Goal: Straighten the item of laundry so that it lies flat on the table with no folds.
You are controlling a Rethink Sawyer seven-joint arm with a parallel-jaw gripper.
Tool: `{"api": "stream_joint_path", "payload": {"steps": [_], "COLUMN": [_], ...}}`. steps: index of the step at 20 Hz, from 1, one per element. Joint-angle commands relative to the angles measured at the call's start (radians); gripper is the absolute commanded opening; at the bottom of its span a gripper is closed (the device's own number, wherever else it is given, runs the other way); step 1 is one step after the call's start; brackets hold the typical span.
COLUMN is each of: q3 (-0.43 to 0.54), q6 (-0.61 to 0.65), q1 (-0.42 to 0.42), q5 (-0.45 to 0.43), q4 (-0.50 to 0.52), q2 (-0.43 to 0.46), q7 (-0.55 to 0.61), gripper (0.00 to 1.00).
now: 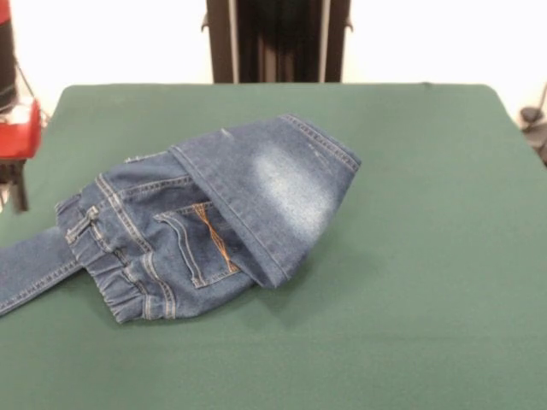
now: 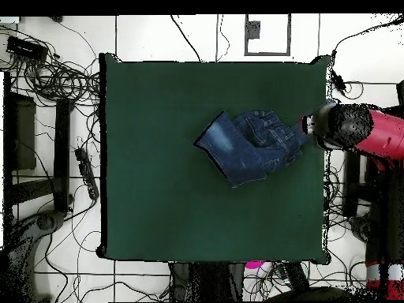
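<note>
The blue denim jeans lie crumpled on the green table, left of its middle. One faded leg is folded back over the seat and partly covers an orange-stitched back pocket. The gathered waistband faces the near left. The other leg runs off the picture's left edge. In the overhead view the jeans lie right of the table's middle. The red and black arm reaches in from the right, with its gripper end at the jeans' right edge. Its grip is hidden.
A red part of the arm shows at the left edge of the front view. A dark stand stands behind the table's far side. Cables and stands lie on the floor around the table.
</note>
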Motion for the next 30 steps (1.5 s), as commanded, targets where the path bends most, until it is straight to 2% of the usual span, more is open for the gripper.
{"api": "stream_joint_path", "payload": {"steps": [1, 13, 18, 30], "q3": [-0.014, -0.094, -0.133, -0.172], "q6": [-0.102, -0.225, -0.277, -0.267], "q1": [0.074, 0.130, 0.171, 0.218], "q5": [0.061, 0.128, 0.178, 0.291], "q4": [0.272, 0.391, 0.491, 0.580], "q2": [-0.001, 0.007, -0.027, -0.082], "q7": [0.296, 0.332, 0.383, 0.370], "gripper": [1.00, 1.00, 1.00, 1.00]}}
